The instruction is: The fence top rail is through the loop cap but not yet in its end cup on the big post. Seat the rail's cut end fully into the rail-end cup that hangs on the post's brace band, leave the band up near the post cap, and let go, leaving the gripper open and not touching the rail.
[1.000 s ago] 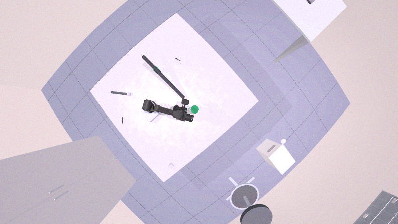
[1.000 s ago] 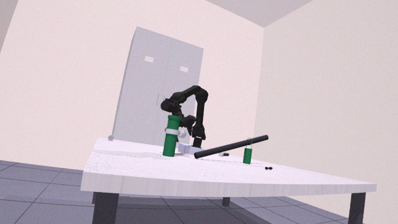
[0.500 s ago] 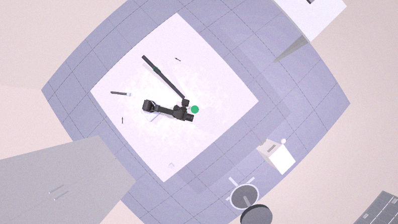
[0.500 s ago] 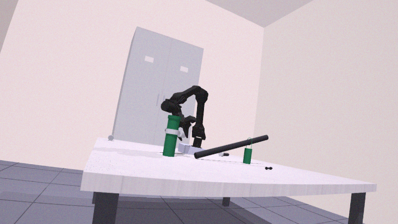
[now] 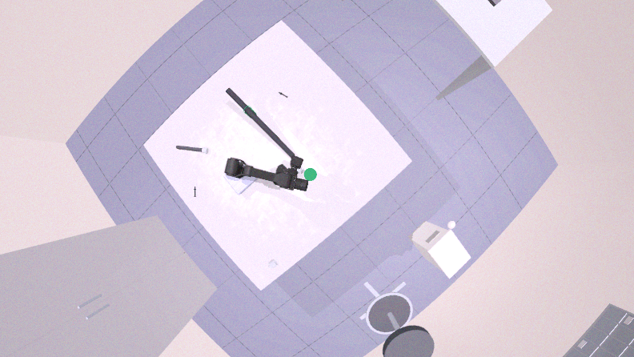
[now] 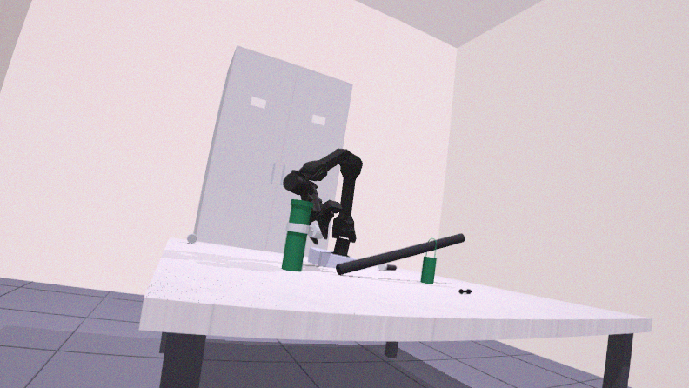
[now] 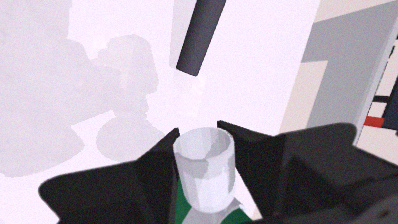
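Observation:
The big green post (image 5: 310,174) (image 6: 295,243) stands upright with a pale brace band (image 6: 297,227) a little below its cap. The pale rail-end cup (image 7: 204,165) (image 6: 316,232) sticks out from the band. My gripper (image 7: 198,128) (image 5: 298,166) (image 6: 322,222) is shut on this cup, one black finger on each side. The dark rail (image 5: 261,124) (image 6: 400,252) (image 7: 200,35) runs through the loop cap on the small green post (image 6: 428,269). Its cut end lies low near the table, apart from the cup's mouth.
A short dark rod with a pale tip (image 5: 191,148) lies left of the arm's base (image 6: 323,257). Small dark bolts (image 5: 282,94) (image 5: 194,191) (image 6: 464,291) lie on the white table (image 6: 241,298). A grey cabinet (image 6: 270,144) stands behind.

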Controlling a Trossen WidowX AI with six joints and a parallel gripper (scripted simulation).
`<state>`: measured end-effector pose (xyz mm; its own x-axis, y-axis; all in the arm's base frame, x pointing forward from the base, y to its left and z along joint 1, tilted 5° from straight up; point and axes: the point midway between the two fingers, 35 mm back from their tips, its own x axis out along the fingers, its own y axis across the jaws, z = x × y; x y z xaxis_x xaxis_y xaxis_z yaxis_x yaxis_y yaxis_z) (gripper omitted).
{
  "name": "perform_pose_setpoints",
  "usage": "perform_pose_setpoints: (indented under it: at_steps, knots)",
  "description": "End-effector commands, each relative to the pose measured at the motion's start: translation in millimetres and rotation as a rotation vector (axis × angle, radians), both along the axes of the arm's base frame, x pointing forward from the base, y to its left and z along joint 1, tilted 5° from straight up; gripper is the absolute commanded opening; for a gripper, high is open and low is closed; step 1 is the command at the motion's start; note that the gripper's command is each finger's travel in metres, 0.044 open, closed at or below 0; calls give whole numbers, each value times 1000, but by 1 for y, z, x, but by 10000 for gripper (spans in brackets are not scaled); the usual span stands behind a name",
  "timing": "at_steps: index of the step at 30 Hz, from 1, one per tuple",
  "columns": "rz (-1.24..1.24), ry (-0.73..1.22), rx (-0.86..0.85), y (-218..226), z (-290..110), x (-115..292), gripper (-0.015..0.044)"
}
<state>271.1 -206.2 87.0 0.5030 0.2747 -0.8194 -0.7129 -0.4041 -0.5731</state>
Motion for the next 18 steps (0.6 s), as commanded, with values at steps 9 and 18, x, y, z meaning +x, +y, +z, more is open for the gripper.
perform_pose_setpoints:
  at_steps: [9, 18]
  knots:
    - [-111, 3, 7, 4, 1, 9, 0]
    - [-184, 5, 13, 6, 2, 16, 0]
